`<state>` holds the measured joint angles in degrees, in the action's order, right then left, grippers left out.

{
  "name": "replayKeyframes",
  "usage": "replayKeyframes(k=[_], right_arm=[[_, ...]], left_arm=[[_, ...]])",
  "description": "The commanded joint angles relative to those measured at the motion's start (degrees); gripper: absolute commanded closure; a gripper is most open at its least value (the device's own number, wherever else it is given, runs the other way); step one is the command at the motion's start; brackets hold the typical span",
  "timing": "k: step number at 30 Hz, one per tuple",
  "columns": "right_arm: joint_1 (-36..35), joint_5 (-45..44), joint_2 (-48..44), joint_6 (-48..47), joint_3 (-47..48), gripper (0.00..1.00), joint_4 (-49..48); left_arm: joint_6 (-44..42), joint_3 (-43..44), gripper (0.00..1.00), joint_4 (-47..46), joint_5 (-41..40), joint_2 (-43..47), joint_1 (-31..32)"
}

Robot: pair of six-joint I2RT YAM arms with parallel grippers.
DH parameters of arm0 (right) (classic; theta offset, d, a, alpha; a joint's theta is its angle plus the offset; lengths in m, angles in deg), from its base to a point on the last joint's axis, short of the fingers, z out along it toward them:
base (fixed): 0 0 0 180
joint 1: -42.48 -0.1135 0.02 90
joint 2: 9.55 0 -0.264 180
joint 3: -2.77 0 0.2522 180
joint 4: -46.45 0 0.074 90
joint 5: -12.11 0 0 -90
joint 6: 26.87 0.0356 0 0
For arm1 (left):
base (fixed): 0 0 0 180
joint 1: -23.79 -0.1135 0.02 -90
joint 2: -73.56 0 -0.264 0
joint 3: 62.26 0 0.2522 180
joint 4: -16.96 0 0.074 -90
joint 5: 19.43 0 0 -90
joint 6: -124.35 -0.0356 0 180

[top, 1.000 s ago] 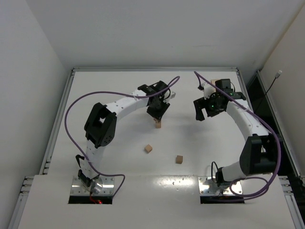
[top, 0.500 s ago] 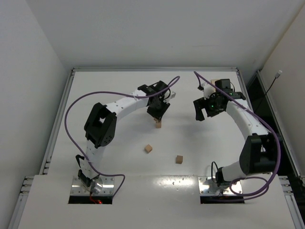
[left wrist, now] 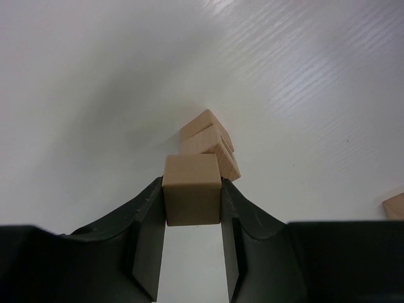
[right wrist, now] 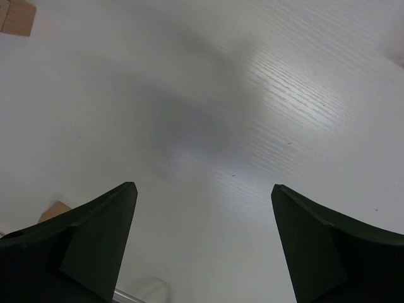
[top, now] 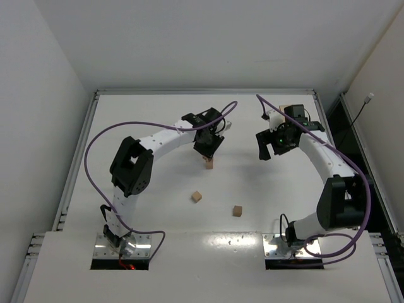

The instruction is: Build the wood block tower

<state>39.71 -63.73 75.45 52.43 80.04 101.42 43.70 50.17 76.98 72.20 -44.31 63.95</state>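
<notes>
Left gripper (top: 209,150) clamps a wooden cube (left wrist: 192,189) just above the two-cube stack (left wrist: 210,144), which lies slightly ahead and right of the held cube, at the middle of the table (top: 145,202). Nearer, a loose cube (top: 197,196) and another cube (top: 237,211) wait. Right gripper (top: 268,150) hangs wide open, empty, farther right.

Left gripper (left wrist: 192,184) pinches a cube (left wrist: 192,199): pale bare wood, matt, smooth faces, crisp edges. The stacked cubes (left wrist: 209,145) just beyond its fingertips are the same matt light wood. Its fingers (left wrist: 148,230) are black matt plastic, and so are the right gripper (right wrist: 202,185) ones. The table (left wrist: 315,76) beneath both is white and finely streaked, with a faint sheen.
</notes>
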Motion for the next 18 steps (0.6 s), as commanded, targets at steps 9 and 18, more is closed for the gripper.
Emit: replayKeyframes(k=[9, 18], right_arm=[[-0.3, 1.2, 0.2, -0.5, 1.4, 0.15, -1.0], [-0.3, 1.2, 0.2, -0.5, 1.4, 0.15, -1.0]], left_arm=[[0.5, -0.7, 1.0, -1.1, -0.7, 4.0, 0.8], [1.0, -0.7, 1.0, -1.1, -0.7, 5.1, 1.3]])
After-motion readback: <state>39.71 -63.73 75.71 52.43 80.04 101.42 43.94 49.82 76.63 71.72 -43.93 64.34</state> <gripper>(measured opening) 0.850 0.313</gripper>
